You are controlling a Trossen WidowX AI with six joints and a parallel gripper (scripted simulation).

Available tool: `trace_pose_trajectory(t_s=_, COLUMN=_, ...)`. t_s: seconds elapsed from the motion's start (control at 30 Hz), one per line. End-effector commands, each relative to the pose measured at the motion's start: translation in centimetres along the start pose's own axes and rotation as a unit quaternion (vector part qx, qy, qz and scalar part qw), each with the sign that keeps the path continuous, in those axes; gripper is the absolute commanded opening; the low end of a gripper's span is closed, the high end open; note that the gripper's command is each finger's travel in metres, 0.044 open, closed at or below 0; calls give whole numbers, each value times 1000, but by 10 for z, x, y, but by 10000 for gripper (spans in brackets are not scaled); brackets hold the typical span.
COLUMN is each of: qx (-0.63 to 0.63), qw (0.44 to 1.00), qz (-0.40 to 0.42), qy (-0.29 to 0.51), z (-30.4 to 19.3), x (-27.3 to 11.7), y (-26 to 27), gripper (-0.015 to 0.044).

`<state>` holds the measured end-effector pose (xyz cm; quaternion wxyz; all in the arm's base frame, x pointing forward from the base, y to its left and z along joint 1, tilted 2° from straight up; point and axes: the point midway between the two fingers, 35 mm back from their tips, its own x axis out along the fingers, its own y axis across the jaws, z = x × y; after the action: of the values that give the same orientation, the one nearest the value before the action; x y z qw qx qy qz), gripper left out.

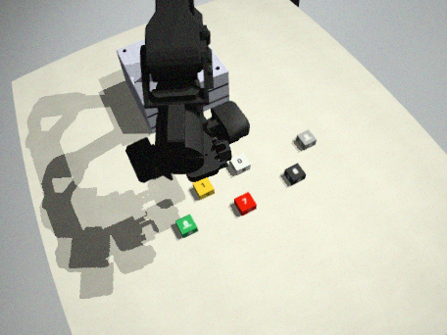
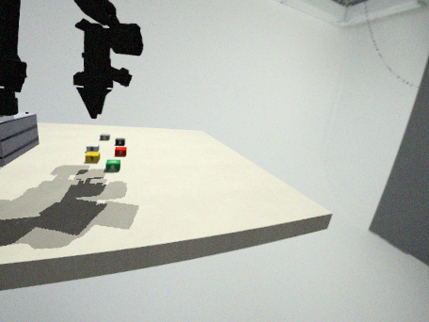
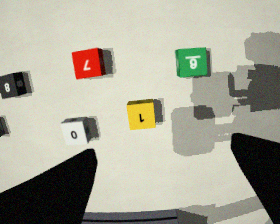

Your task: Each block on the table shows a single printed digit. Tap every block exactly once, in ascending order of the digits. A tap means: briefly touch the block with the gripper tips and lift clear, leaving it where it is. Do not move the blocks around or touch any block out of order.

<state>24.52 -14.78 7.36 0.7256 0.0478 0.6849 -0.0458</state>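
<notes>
The gripper point(image 2: 94, 117) point(image 3: 164, 150) hangs high, pointing down, fingers spread wide with nothing between them; from above, the arm point(image 1: 173, 40) enters at twelve o'clock, and the fingertips seem hidden beneath the dark wrist point(image 1: 178, 145)

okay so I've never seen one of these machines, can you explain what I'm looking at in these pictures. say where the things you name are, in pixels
It's a single black robot arm with a two-fingered gripper point(image 3: 164, 150). The first picture looks down from above, the second looks across the table point(image 1: 314, 270) point(image 2: 212, 189) from one side, and the third looks past the fingers from the wrist.

Six small blocks lie on the table: white point(image 1: 239, 164) point(image 3: 75, 133) with 0, yellow point(image 1: 203, 188) point(image 2: 92, 157) point(image 3: 141, 115) with 1, red point(image 1: 245, 203) point(image 2: 120, 152) point(image 3: 87, 64) with 7, black point(image 1: 294, 173) with 8, plus green point(image 1: 186, 225) point(image 2: 113, 166) and gray point(image 1: 306, 138), whose digits are harder to read. The gripper is open above the table, holding nothing.
</notes>
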Motion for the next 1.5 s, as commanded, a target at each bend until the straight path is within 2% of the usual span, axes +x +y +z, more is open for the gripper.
trace_pose_trajectory(t_s=0.0, qx=2, qw=1000, qz=0, qy=-4, z=-17, x=1, y=17, gripper=400)
trace_pose_trajectory(t_s=0.67, qx=2, qw=1000, qz=0, qy=-4, z=-16, x=1, y=19, gripper=400)
trace_pose_trajectory(t_s=0.97, qx=2, qw=1000, qz=5, qy=-3, z=-28, x=1, y=106, gripper=400)
trace_pose_trajectory(t_s=1.47, qx=2, qw=1000, qz=5, qy=-3, z=-29, x=1, y=108, gripper=400)
